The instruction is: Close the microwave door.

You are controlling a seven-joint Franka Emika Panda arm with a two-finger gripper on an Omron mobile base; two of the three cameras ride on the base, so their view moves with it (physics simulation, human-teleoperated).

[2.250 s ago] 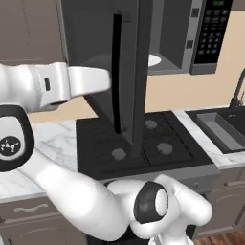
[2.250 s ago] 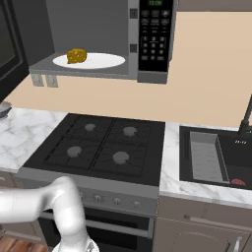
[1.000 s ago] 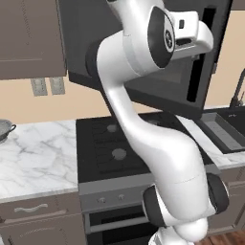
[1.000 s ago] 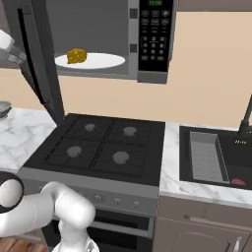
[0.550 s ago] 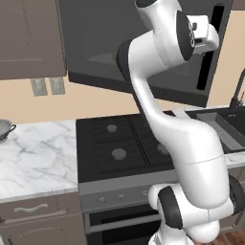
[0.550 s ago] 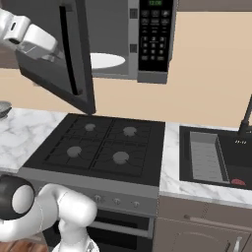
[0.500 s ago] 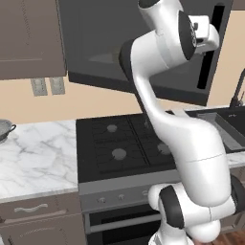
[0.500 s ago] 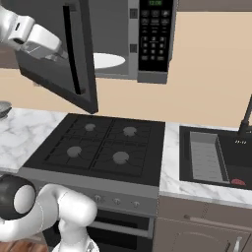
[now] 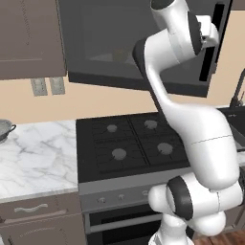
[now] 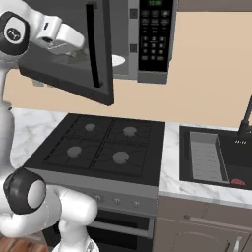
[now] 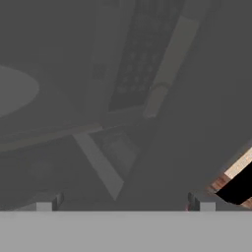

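Door (image 10: 74, 54) ajar, swung most of the way toward the microwave (image 10: 147, 39), a gap left on the keypad side. Through that gap in the right base view: a sliver of white plate (image 10: 117, 60) inside the cavity, just left of the black keypad (image 10: 155, 34) with its green display. Long black bar handle (image 10: 93, 47) upright near the door's free edge; in the left base view, same handle (image 9: 209, 43) at the door's right end, door (image 9: 115, 43) spread wide across the top.

Gripper (image 10: 81, 42) up at the door's outer face, beside the handle, white hand pressed close to the panel. Jaws: wide open, tips far apart at the bottom edge of the hand view. In the hand view, glass window (image 11: 98, 98) right up against the camera, plate (image 11: 15, 88) and keypad (image 11: 142, 54) dim through it.

Below: black stove (image 10: 98, 147) with four burners, marble bench (image 9: 33, 158) to its left, sink (image 10: 216, 157) to its right. Brown cabinet (image 9: 28, 38) left of the microwave.
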